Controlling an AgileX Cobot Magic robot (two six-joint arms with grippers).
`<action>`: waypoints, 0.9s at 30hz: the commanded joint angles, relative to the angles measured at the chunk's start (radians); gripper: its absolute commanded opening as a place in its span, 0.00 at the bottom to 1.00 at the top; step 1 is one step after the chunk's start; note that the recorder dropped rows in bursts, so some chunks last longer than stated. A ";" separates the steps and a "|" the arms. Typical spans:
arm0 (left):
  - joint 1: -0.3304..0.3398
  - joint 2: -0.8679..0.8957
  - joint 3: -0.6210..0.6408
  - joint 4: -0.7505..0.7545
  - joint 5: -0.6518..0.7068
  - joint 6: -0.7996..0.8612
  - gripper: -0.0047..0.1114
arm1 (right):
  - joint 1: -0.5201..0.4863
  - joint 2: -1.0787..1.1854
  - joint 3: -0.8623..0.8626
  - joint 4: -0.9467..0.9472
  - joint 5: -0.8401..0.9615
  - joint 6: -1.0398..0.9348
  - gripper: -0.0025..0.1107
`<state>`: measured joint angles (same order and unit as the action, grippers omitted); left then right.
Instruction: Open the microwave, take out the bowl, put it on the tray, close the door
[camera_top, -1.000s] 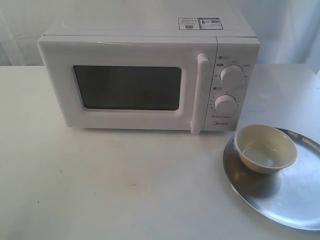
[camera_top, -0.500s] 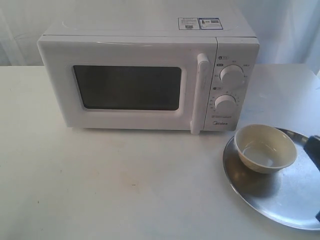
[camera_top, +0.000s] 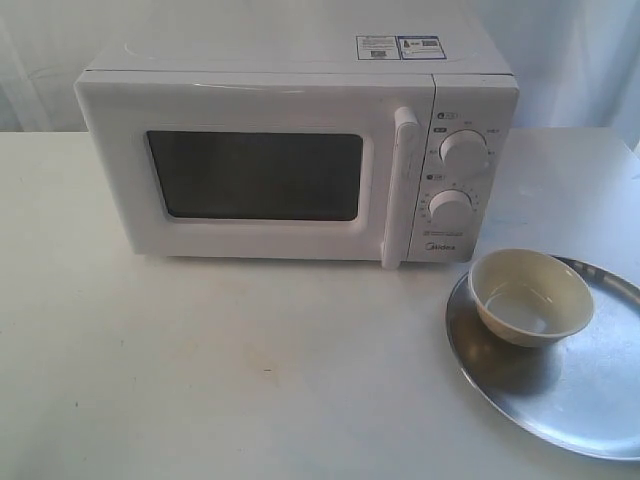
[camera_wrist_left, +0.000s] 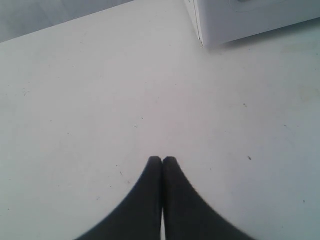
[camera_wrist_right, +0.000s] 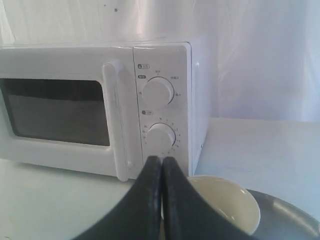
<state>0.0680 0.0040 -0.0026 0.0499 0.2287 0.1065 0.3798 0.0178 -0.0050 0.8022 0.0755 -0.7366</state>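
**Bowl on tray, door shut: only a clean retreat appears outstanding**

Exterior view: the microwave (camera_top: 290, 100) stands on the surface (camera_top: 250, 370) with its door (camera_top: 250, 180) flush. The bowl (camera_top: 531, 296) sits upright on the tray (camera_top: 580, 400), by the rim nearest the microwave. No arm shows.

Left wrist view: left fingers (camera_wrist_left: 150, 200) pressed together, empty, above the surface near a microwave corner.

Right wrist view: right fingers (camera_wrist_right: 145, 200) together, empty, with the bowl ahead. Advised: withdraw upward and away, without sweeping across the bowl or tray rim.

A white table (camera_wrist_left: 75, 100) is spreading out under and ahead of the left gripper (camera_wrist_left: 162, 160), carrying a few small dark specks (camera_wrist_left: 248, 158). A pale curtain (camera_wrist_right: 250, 60) is hanging well beyond the right gripper (camera_wrist_right: 161, 159).
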 joint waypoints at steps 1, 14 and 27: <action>0.001 -0.004 0.003 -0.005 -0.005 -0.001 0.04 | -0.007 -0.007 0.005 -0.008 0.021 -0.021 0.02; 0.001 -0.004 0.003 -0.005 0.001 -0.001 0.04 | -0.022 -0.018 0.005 -0.970 0.252 0.850 0.02; 0.001 -0.004 0.003 -0.005 0.001 -0.001 0.04 | -0.069 -0.018 0.005 -0.857 0.254 0.696 0.02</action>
<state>0.0680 0.0040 -0.0026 0.0499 0.2287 0.1065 0.3348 0.0066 -0.0050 -0.0478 0.3305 -0.0531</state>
